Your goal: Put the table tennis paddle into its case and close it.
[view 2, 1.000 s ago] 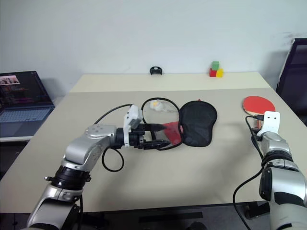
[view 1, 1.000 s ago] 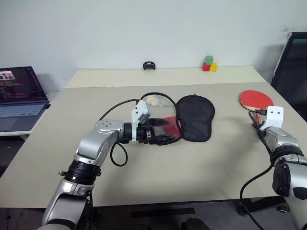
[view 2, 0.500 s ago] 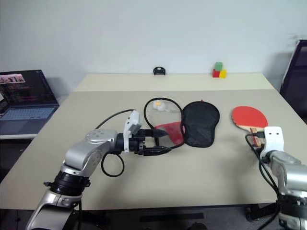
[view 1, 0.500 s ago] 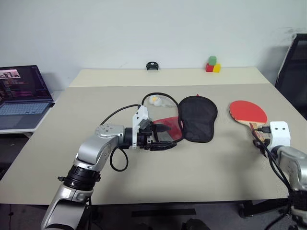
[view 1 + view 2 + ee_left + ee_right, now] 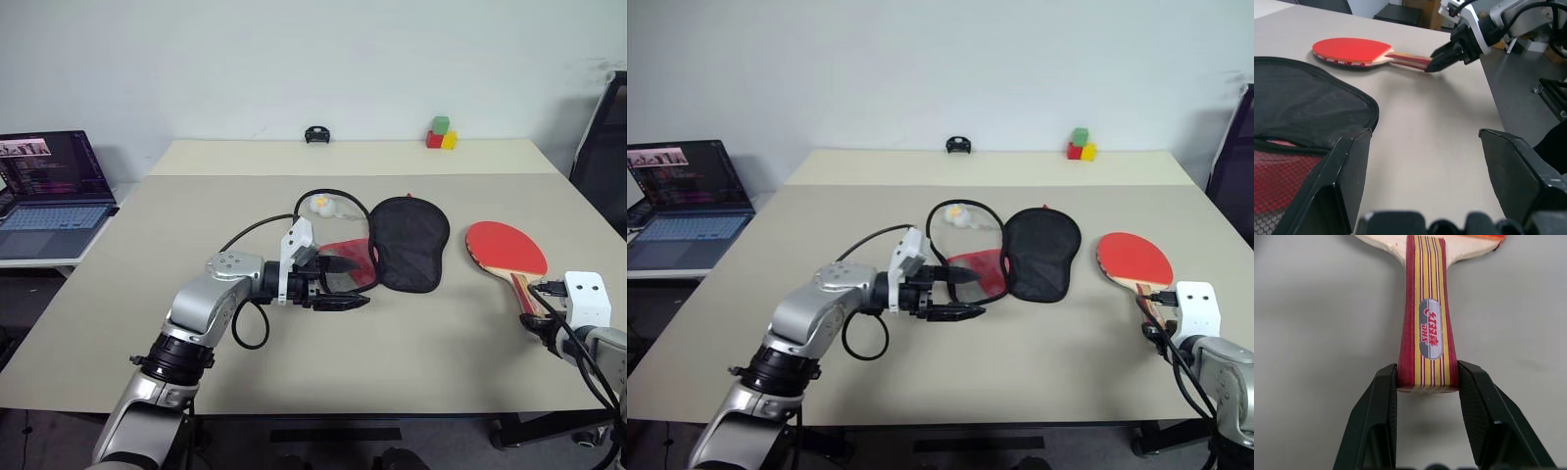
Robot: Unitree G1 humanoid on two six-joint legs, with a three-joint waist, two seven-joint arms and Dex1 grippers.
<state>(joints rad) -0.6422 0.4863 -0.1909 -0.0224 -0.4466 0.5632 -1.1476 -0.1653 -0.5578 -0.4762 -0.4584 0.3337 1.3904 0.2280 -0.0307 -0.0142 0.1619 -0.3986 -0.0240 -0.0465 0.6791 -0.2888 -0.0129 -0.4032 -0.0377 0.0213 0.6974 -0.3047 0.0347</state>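
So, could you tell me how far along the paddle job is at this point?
Done: the case lies unzipped on the table, and the right pincer is shut on the handle of the table tennis paddle. In hand: the paddle lies beside the case, not in it, while the left pincer hangs open at the case's red mesh side. Left: slide the paddle in and zip the case closed.

left gripper [image 5: 345, 284] jaws wide apart, pointing toward robot's right, forearm low over table, right gripper [image 5: 1427, 390] fingers clamped on paddle handle end
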